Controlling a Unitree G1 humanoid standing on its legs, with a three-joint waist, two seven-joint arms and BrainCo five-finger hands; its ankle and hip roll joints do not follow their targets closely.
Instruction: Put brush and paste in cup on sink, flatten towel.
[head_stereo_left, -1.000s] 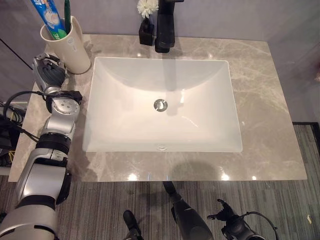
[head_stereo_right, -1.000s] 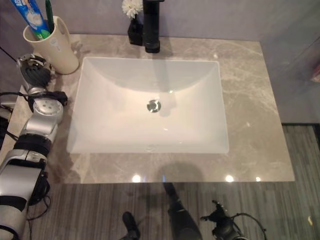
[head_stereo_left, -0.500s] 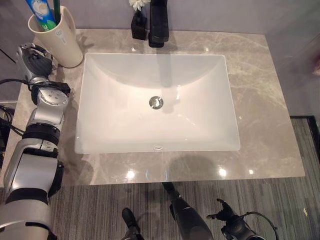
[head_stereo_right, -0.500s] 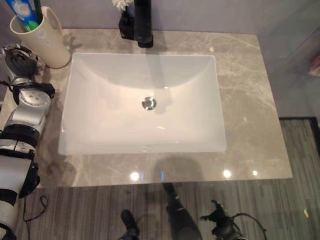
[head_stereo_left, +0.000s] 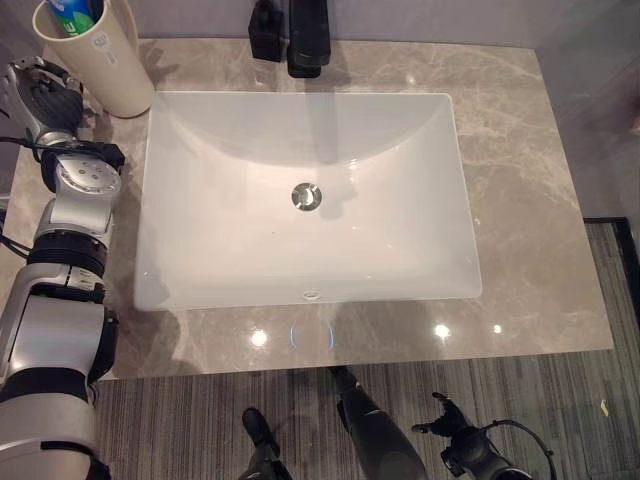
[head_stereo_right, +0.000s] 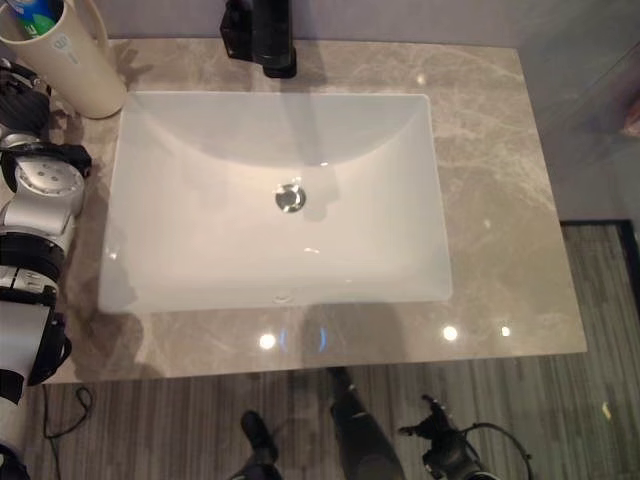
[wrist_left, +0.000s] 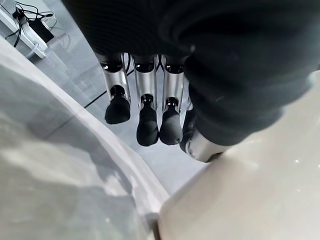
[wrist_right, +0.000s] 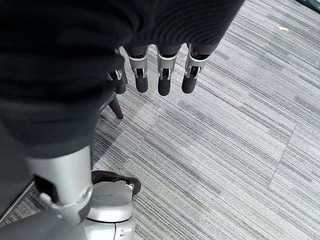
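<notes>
The cup (head_stereo_left: 88, 55) stands at the bench's (head_stereo_left: 520, 180) far left corner, brush and paste inside; my left hand (head_stereo_left: 45, 95) rests beside it, fingers (wrist_left: 148, 122) relaxed; my right hand's (wrist_right: 160, 75) fingers hang straight above the floor.

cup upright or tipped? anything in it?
Upright. The cream cup stands on the counter beside the left hand, with the toothpaste tube standing inside.

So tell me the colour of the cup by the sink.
Cream, with a small printed mark on its side. The cup shows best in the left eye view.
</notes>
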